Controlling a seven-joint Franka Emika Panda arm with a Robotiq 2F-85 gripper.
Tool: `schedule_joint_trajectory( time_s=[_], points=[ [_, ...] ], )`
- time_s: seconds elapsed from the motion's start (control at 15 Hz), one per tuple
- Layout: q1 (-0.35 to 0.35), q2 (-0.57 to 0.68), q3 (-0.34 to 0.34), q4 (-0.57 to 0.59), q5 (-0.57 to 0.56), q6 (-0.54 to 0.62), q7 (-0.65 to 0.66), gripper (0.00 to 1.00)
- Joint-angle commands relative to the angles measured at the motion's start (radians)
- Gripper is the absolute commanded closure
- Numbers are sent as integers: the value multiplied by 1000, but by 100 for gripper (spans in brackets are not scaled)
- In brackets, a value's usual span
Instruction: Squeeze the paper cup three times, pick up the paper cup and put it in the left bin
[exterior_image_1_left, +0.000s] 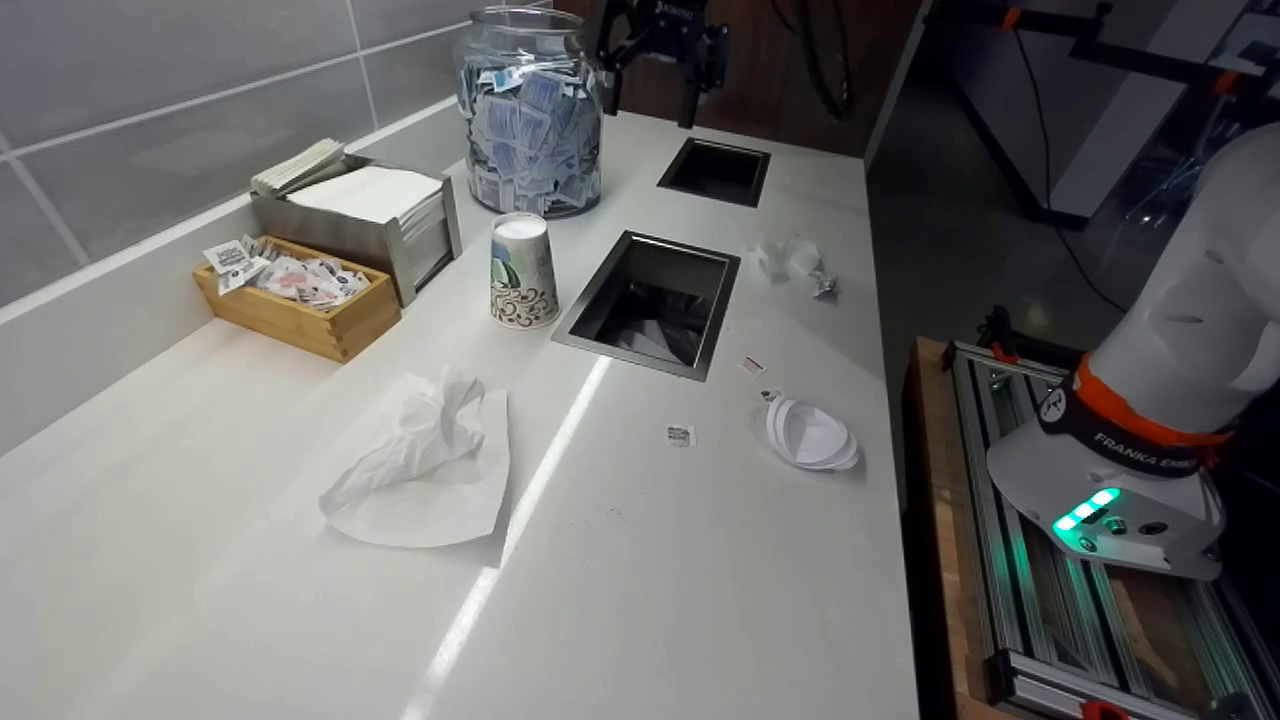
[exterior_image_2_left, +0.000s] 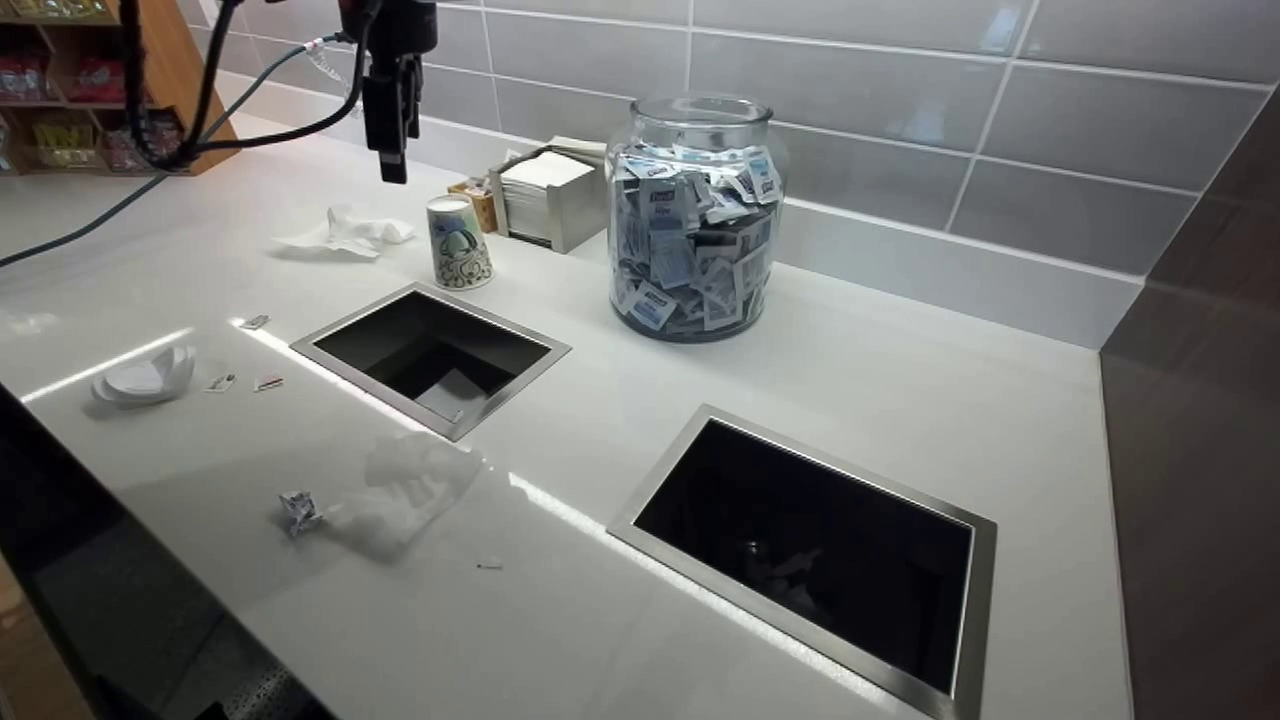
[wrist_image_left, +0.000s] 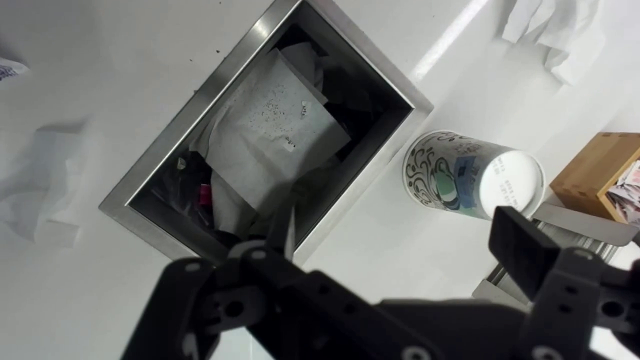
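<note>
Jaws spread wide, the gripper (exterior_image_1_left: 649, 112) is held higher than the left bin (wrist_image_left: 201, 104), and there, just beside that bin, the paper cup (wrist_image_left: 467, 175) is seen upside down on the counter (exterior_image_1_left: 640, 600)!

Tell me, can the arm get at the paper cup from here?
Probably yes: the tool is open above the counter, and nothing visible stands between it and the upturned paper cup.

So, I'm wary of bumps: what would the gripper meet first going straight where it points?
Probably the speckled whitish paper sheet inside the rectangular steel-rimmed bin below the black fingers; depth is unclear, so they might clip the bin's rim first.
</note>
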Motion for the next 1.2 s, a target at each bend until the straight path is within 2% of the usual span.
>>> schedule_joint_trajectory(
  time_s=[0.0, 0.4, 0.73, 1.13],
  points=[
    [-2, 109, -29, 75, 91, -41, 10, 0],
    [-14, 305, -37, 237, 214, -100, 20, 0],
    [-16, 457, -30, 402, 246, -214, 75, 0],
    [-28, 603, -21, 570, 298, -271, 177, 0]
  ],
)
